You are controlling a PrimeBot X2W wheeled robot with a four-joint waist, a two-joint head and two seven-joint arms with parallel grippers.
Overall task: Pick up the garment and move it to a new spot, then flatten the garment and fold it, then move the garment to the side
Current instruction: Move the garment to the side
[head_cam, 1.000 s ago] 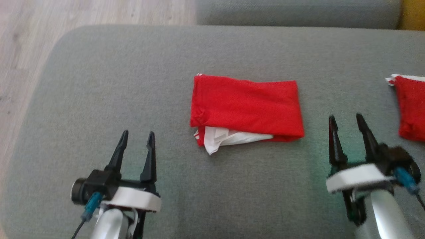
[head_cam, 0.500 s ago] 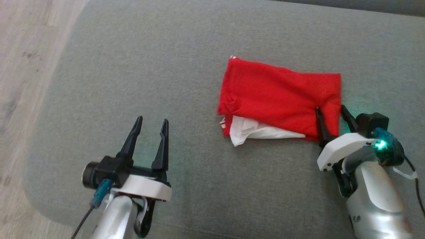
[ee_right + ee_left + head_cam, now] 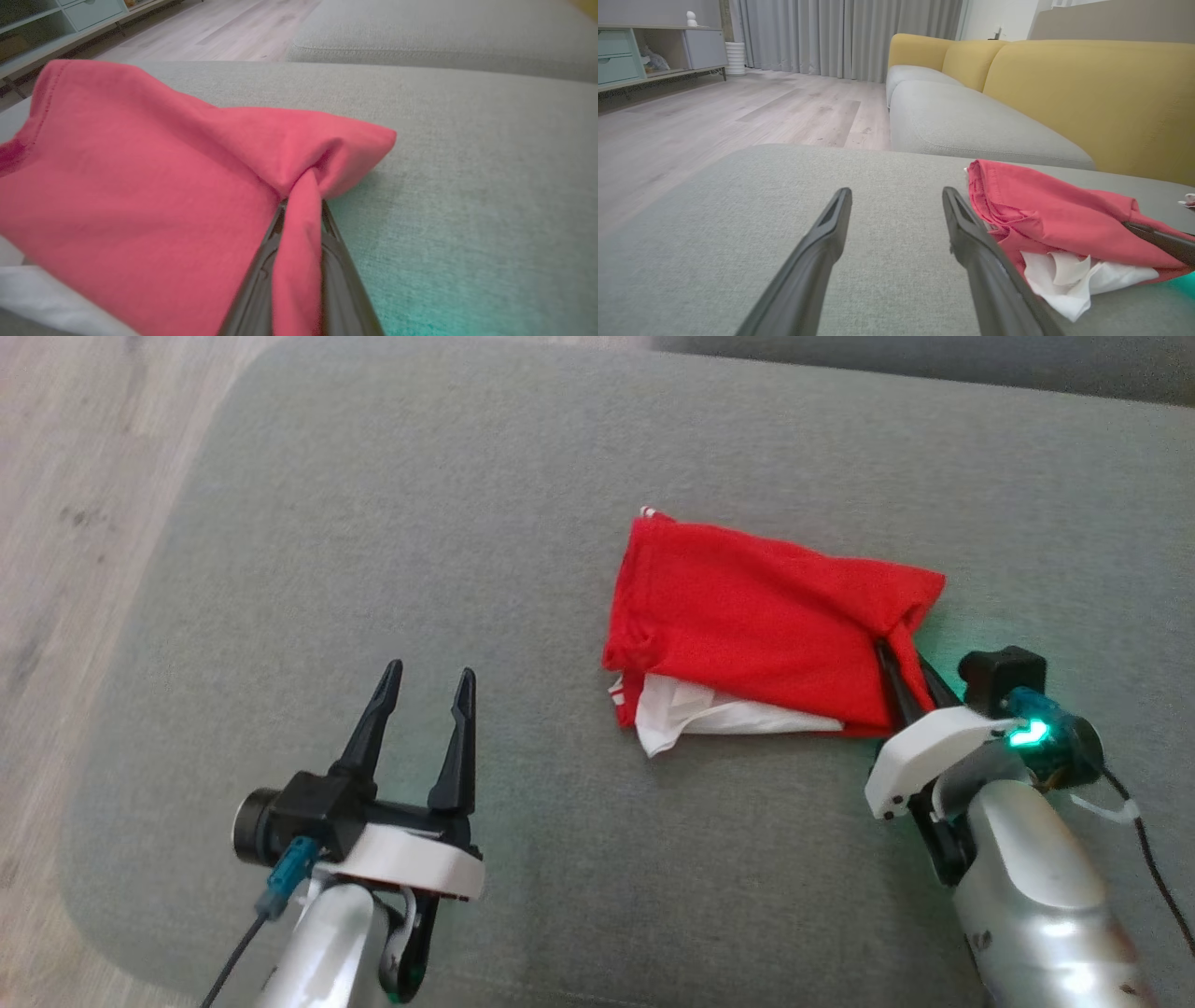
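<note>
Fingers (image 3: pixel 254 291) on your right gripper (image 3: pixel 898 653) are pinched together on a narrow ridge of red cloth; in the right wrist view the fabric rises between the two glossy dark blades as a tight vertical pleat. Creases fan out from that pinch across the garment (image 3: pixel 756 616).

Garment: soft red knit with a fine woven grain, folded into a rough rectangle, lying near the middle of the grey cushion (image 3: pixel 373 523). Its right corner is drawn up to a point where your right gripper grips it. A stitched hem runs along the left edge. A crumpled white layer (image 3: pixel 700 714) pokes out from under the near edge, in limp, angular folds.

Your left gripper (image 3: pixel 429 669) hovers over bare cushion, well left of the garment. Its jaws stand wide apart, holding nothing; they are long, black and tapered.

Cushion: coarse grey weave, broad, with rounded corners. A green light (image 3: pixel 1027 735) glows on your right wrist and tints the weave beside it. Pale wood-plank floor (image 3: pixel 75 476) lies to the left. In the left wrist view a sofa (image 3: pixel 1087 93) with smooth mustard-yellow back pads stands behind.
</note>
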